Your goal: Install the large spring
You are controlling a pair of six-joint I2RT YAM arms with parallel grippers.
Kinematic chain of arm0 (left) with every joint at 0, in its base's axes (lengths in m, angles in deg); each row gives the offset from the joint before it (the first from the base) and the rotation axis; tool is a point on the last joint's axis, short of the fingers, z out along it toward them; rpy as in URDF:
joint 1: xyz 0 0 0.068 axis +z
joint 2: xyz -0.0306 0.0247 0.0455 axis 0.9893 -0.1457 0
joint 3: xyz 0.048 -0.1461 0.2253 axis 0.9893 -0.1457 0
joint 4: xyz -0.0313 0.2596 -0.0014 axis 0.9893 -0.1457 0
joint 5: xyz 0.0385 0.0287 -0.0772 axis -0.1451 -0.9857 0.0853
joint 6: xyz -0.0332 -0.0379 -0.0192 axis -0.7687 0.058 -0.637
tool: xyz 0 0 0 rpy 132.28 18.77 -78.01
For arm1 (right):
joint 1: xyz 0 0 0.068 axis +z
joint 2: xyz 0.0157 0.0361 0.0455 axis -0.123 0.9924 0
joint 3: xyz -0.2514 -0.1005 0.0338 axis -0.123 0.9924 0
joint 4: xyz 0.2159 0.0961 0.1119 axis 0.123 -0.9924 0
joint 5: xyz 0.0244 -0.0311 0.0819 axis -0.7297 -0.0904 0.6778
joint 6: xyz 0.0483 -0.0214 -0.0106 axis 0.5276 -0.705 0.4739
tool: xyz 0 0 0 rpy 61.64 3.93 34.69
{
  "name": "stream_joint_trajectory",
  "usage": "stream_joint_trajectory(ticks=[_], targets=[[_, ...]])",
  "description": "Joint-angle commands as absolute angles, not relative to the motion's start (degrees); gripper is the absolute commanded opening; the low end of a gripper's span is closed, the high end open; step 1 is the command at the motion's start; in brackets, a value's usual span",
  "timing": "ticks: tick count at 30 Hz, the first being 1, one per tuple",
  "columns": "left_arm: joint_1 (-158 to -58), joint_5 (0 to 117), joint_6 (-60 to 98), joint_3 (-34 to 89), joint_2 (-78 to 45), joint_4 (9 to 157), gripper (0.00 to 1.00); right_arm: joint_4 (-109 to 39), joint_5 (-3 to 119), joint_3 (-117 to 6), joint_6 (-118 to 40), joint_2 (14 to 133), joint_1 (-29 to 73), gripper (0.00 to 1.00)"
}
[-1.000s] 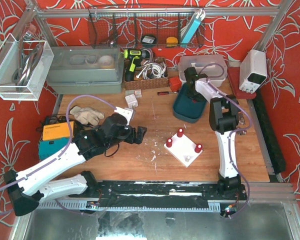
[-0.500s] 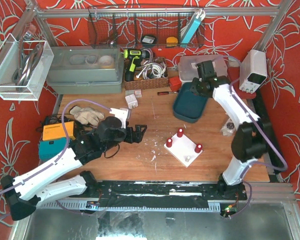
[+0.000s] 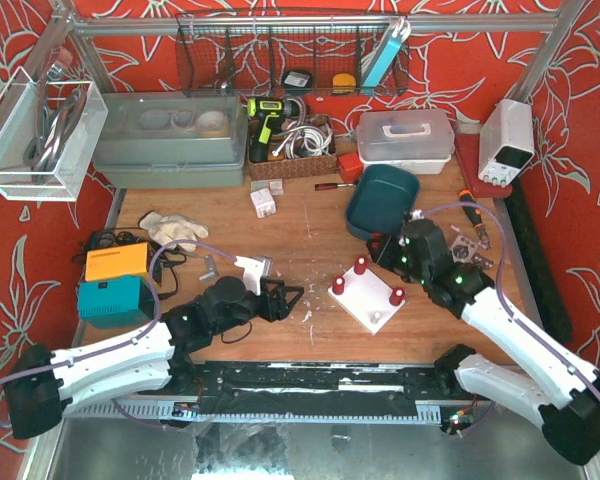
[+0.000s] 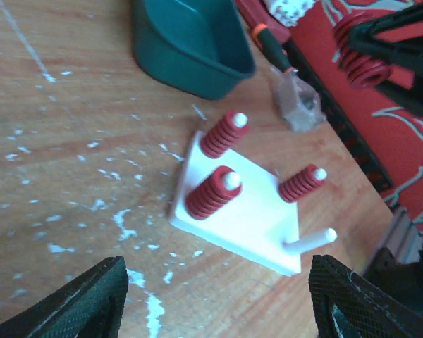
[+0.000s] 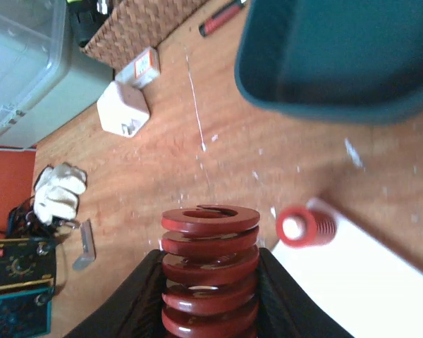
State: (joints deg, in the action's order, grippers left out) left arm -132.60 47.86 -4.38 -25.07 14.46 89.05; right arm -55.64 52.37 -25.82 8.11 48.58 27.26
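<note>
right gripper [image 5: 210, 299] is clamping the large red metal coil spring [image 5: 210, 243] between its fingers, just beside the white square peg plate [image 5: 370, 282]. left gripper [image 4: 218, 306] is hanging with jaws spread wide.

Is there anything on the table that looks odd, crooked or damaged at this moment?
Two small things. The white base plate lies turned diagonally to the table edge, with one peg bare. White flecks are scattered over the wood beside it, like chipped paint or scratches.
</note>
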Motion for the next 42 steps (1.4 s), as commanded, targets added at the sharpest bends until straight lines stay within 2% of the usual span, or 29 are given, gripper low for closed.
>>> stream_joint_trajectory(ticks=[1, 5, 10, 20, 29, 33, 38, 42], targets=[[-137.62, 43.63, -5.67, -23.09, 13.95, 100.60, 0.73, -51.54, 47.77, -20.50, 18.80, 40.24, 31.82, 0.00], [-145.17, 36.39, -3.72, -21.76, 11.24, 103.38, 0.79, -52.30, 46.65, -18.90, 21.55, 35.14, 34.35, 0.00], [-150.09, 31.10, -0.54, -19.61, 3.91, 109.31, 0.84, -49.50, 48.15, -17.03, 26.70, 33.06, 34.91, 0.00], [-152.90, 26.07, 5.93, -16.07, -8.94, 123.28, 0.75, -45.21, 49.67, -18.71, 28.80, 37.01, 38.16, 0.00], [-152.90, 22.91, 11.28, -13.41, -15.56, 130.46, 0.73, -41.48, 45.86, -18.59, 29.68, 40.61, 43.51, 0.00], [-152.90, 22.46, 12.42, -11.94, -18.97, 133.39, 0.69, -40.77, 43.68, -17.73, 29.99, 40.59, 45.14, 0.00], [-152.82, 22.44, 11.60, -10.18, -21.82, 134.49, 0.59, -40.28, 41.14, -16.97, 30.08, 38.94, 47.07, 0.00], [-152.82, 21.47, 11.37, -9.19, -22.60, 134.16, 0.56, -41.62, 40.99, -16.28, 30.36, 37.80, 47.16, 0.00]])
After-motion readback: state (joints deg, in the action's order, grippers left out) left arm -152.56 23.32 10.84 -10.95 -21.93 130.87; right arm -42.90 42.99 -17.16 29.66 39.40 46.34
